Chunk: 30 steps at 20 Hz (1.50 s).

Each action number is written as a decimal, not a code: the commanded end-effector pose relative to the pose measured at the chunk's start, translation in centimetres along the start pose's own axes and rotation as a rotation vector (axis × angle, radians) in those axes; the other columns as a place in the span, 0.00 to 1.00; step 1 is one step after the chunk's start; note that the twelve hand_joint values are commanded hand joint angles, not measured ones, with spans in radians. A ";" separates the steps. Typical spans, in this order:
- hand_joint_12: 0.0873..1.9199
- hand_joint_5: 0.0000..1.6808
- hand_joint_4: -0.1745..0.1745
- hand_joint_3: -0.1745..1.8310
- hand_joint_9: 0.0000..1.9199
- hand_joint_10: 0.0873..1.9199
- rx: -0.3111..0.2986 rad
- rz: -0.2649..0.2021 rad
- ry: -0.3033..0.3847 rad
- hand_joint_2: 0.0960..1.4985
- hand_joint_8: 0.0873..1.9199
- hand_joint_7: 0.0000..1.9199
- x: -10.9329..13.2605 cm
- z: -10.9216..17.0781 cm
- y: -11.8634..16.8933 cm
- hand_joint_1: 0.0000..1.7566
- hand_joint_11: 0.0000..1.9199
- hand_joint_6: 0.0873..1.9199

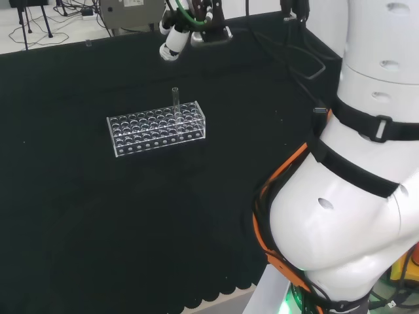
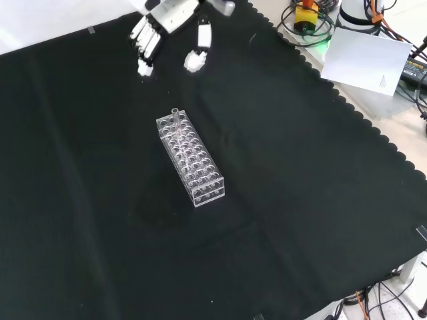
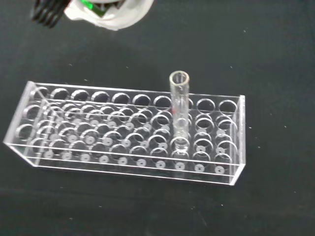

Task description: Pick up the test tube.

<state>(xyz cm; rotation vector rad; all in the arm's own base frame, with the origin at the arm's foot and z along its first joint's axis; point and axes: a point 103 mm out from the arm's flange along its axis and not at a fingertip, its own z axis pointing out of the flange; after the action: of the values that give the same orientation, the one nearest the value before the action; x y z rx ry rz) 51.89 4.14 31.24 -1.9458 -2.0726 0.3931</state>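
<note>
On the black cloth [image 2: 300, 167], test tube [image 3: 179, 105] upright in clear rack [image 2: 191, 163], open-fingered hand [image 2: 160, 30] well apart.

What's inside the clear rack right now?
One test tube stands upright in the rack, near one end; the other holes look empty. Whether the tube contains anything cannot be told.

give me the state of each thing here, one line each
test tube: upright in the rack, near one end, not held
rack: flat on the black cloth, other holes empty
hand: open, fingers relaxed, above the cloth, apart from the rack
</note>
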 end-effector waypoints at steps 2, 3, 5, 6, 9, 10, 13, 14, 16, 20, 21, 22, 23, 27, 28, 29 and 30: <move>0.78 0.23 0.04 0.42 0.20 0.47 0.069 0.039 -0.031 0.42 0.43 0.22 -1.6 2.3 2.0 0.51 0.09 0.00; 0.78 0.23 0.04 0.42 0.20 0.47 0.080 0.038 -0.033 0.42 0.43 0.22 -1.7 2.6 2.2 0.51 0.09 0.01; 0.78 0.23 0.04 0.42 0.20 0.47 0.101 0.034 -0.037 0.42 0.44 0.23 -1.7 3.4 2.4 0.51 0.10 0.01; 0.78 0.24 0.03 0.42 0.20 0.47 0.111 0.031 -0.041 0.42 0.44 0.23 -1.7 3.8 2.5 0.51 0.10 0.01; 0.78 0.24 0.03 0.42 0.21 0.47 0.140 0.023 -0.036 0.42 0.44 0.25 -1.4 5.0 2.9 0.51 0.10 0.01; 0.78 0.24 0.03 0.43 0.21 0.47 0.147 0.021 -0.033 0.42 0.44 0.25 -1.3 5.3 3.0 0.51 0.10 0.01; 0.78 0.25 0.02 0.43 0.22 0.47 0.166 0.018 -0.026 0.42 0.44 0.26 -1.0 6.3 3.6 0.51 0.11 0.02; 0.77 0.25 0.02 0.43 0.22 0.47 0.172 0.019 -0.020 0.42 0.44 0.27 -0.9 6.6 3.8 0.51 0.11 0.02; 0.77 0.25 0.01 0.43 0.23 0.46 0.185 0.019 -0.013 0.42 0.44 0.28 -0.7 7.1 4.1 0.51 0.11 0.02; 0.77 0.26 0.00 0.43 0.25 0.45 0.203 0.009 -0.016 0.42 0.43 0.30 -0.1 7.8 4.5 0.52 0.12 0.04; 0.77 0.27 0.00 0.43 0.25 0.45 0.208 0.007 -0.016 0.42 0.43 0.31 0.1 8.1 4.5 0.52 0.12 0.04; 0.77 0.27 0.00 0.43 0.25 0.45 0.214 0.005 -0.017 0.42 0.43 0.31 0.2 8.3 4.6 0.52 0.12 0.04; 0.77 0.27 0.00 0.43 0.26 0.45 0.219 0.003 -0.017 0.42 0.43 0.32 0.4 8.5 4.7 0.52 0.12 0.05; 0.76 0.27 0.00 0.43 0.26 0.44 0.238 0.000 -0.013 0.41 0.43 0.34 0.9 9.3 4.7 0.53 0.13 0.07; 0.76 0.27 0.00 0.43 0.27 0.44 0.240 0.000 -0.013 0.41 0.43 0.35 1.0 9.4 4.7 0.53 0.13 0.08; 0.76 0.27 0.00 0.43 0.27 0.44 0.245 0.001 -0.011 0.41 0.43 0.35 1.1 9.7 4.7 0.53 0.13 0.10; 0.76 0.26 0.00 0.44 0.27 0.44 0.246 0.004 -0.010 0.41 0.43 0.36 1.2 9.8 4.7 0.53 0.13 0.13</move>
<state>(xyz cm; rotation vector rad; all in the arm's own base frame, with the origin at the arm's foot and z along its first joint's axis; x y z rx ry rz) 52.72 5.09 20.83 -1.8104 -1.9333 0.6235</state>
